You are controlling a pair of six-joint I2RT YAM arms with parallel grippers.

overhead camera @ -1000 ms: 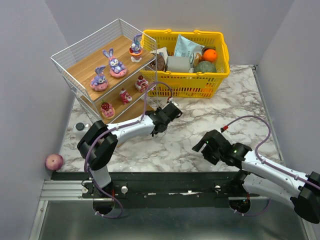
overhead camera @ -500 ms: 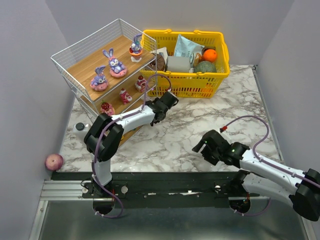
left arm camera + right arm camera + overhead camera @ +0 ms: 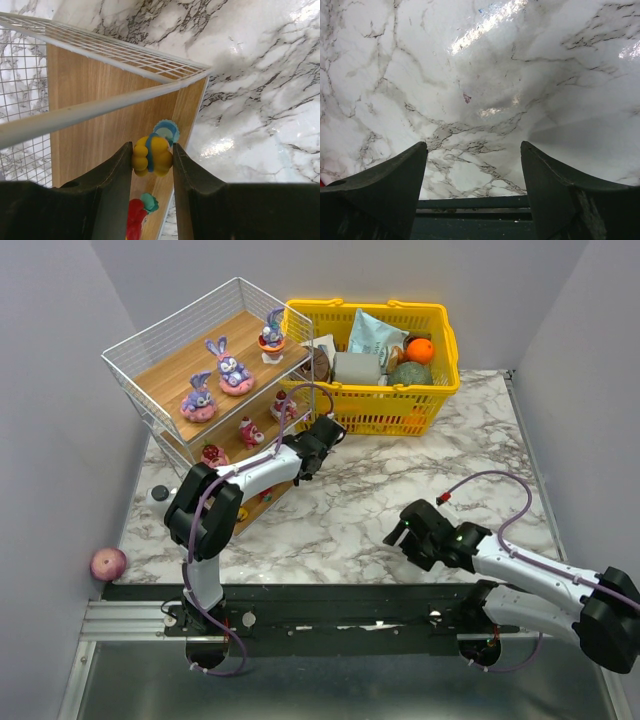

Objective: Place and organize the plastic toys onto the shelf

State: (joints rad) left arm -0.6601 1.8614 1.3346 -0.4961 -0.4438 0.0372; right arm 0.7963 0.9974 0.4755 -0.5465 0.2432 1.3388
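The left gripper (image 3: 152,161) pinches a lumpy yellow plastic toy (image 3: 156,150) at the wire-mesh shelf's (image 3: 90,105) wooden board corner; the right gripper (image 3: 472,150) gapes over the glossy marble tabletop (image 3: 395,75).

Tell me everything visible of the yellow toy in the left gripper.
The yellow toy is a lumpy, glossy plastic piece with a blue band across it and a pale blue frilled part at its far end. The left gripper is shut on it, pressing both sides. It hangs over a wooden board of the shelf, near the board's corner beside the marble table. Whether it touches the board cannot be told.
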